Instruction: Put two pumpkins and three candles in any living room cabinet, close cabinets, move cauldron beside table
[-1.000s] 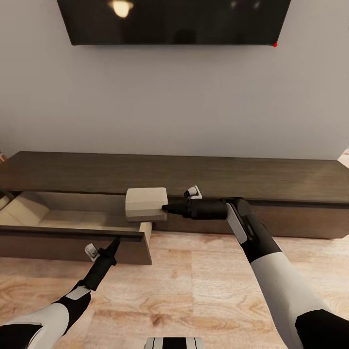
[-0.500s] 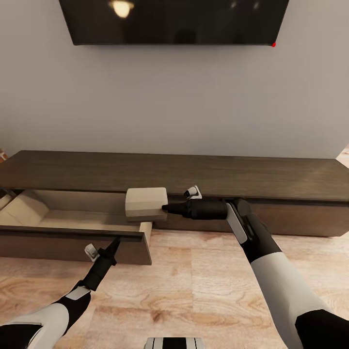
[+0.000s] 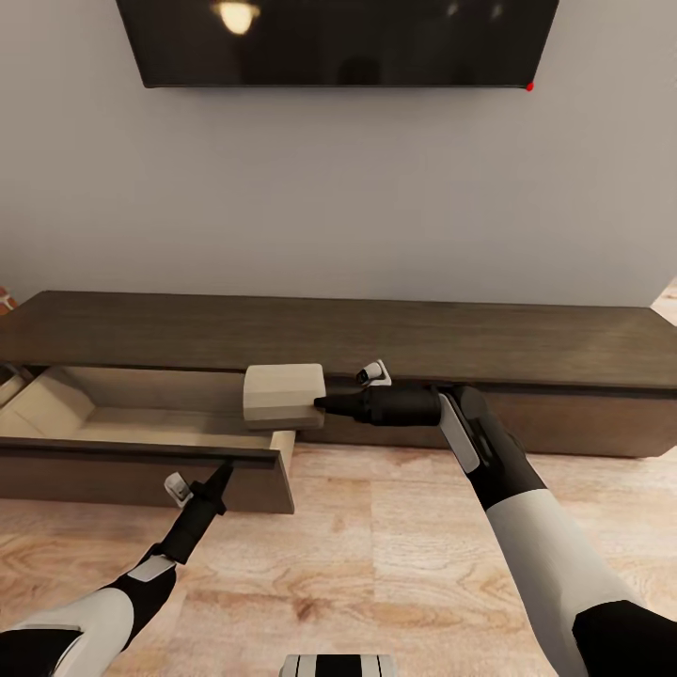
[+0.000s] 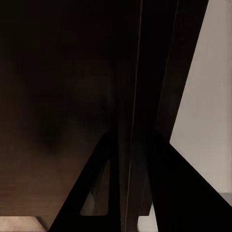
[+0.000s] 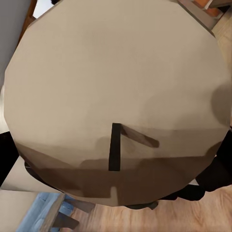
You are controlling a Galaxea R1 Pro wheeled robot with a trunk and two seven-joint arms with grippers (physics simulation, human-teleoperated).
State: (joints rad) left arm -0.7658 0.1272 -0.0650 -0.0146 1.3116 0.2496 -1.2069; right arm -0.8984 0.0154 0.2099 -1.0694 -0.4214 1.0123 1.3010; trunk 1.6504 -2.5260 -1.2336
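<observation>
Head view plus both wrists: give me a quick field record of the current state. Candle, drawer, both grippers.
candle: beige squat cylinder, lying sideways, held over the right end of the open drawer; its flat end with a dark wick shows in the right wrist view
right gripper: shut on the candle, arm reaching in from the right
cabinet: long low dark-brown TV unit under a wall TV
drawer: left drawer pulled out, pale wood interior, visible part holds nothing
left gripper: at the drawer front's top edge; the front's edge sits between the fingers; contact not clear
floor: light wood
</observation>
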